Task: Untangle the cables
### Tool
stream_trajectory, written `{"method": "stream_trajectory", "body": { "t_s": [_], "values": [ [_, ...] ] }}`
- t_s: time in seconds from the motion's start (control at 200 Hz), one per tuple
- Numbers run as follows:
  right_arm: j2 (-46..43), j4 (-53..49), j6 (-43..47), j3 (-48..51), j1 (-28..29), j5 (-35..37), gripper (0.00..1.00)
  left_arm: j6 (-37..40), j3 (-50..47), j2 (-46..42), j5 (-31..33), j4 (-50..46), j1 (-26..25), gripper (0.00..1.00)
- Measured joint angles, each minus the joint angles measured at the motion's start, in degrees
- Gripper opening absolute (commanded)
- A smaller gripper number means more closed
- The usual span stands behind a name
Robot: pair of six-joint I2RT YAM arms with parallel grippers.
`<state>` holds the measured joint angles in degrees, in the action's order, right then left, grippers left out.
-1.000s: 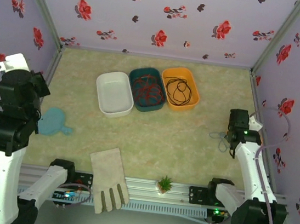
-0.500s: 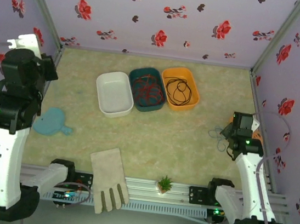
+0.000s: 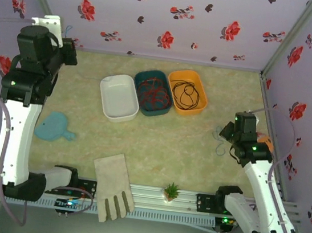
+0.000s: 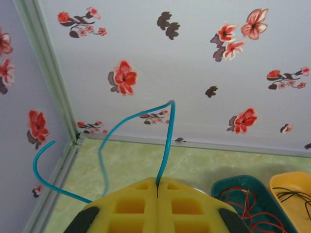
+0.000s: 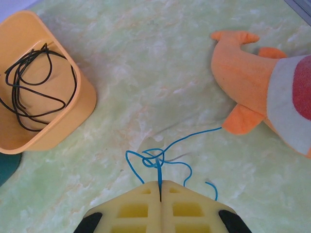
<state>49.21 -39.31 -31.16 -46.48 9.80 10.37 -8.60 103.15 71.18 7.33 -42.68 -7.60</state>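
as seen from the near rail, one beige fabric glove (image 3: 112, 186) lies flat beside one small green potted plant (image 3: 172, 190), both apart from any wire. one pale blue flat toy (image 3: 54, 127) sits at left, well apart from the rest.

mid-table, right side: right gripper (image 5: 159, 183) pinched flat on a knotted thin blue wire (image 5: 154, 158). the knot is just ahead of the fingertips and the loose tails rest on the mat. one tail ends just beside one orange and white plush fish (image 5: 262, 80).
- risk, my read: a straight pull cinches the knot tighter instead of opening it.
- a sideways drag could catch that tail on the fish's fin.
- the wire is thin enough to slip out of the pinch.

farther back: three oval plastic tubs side by side.
- one white tub (image 3: 118, 97), no wire in it.
- one teal tub (image 3: 153, 73) with one red wire coil (image 3: 154, 93).
- one orange tub (image 3: 201, 99) with one black wire coil (image 3: 185, 93).

far left corner, high: left gripper (image 4: 157, 183) closed on a second thin blue wire (image 4: 168, 131), which arcs free in the air against the flowered wall.
- risk: carried low over the tubs, it could hook the red or black coil.
- let go from that height, springy wire may land outside the white tub.

blue count: two lengths, one per gripper. i cannot tell whether they join.
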Motion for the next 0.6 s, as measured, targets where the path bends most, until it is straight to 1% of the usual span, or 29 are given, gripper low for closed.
{"method": "stream_trajectory", "body": {
  "t_s": [0.305,0.6],
  "values": [
    [1.20,0.52,0.13,-0.09,0.31,-0.22,0.00,0.04,5.01,7.52,-1.20,1.60,0.00,0.00],
    [1.22,0.52,0.11,-0.15,0.39,-0.33,0.00,0.24,8.24,11.34,-2.08,1.97,0.00,0.00]
  ]
}}
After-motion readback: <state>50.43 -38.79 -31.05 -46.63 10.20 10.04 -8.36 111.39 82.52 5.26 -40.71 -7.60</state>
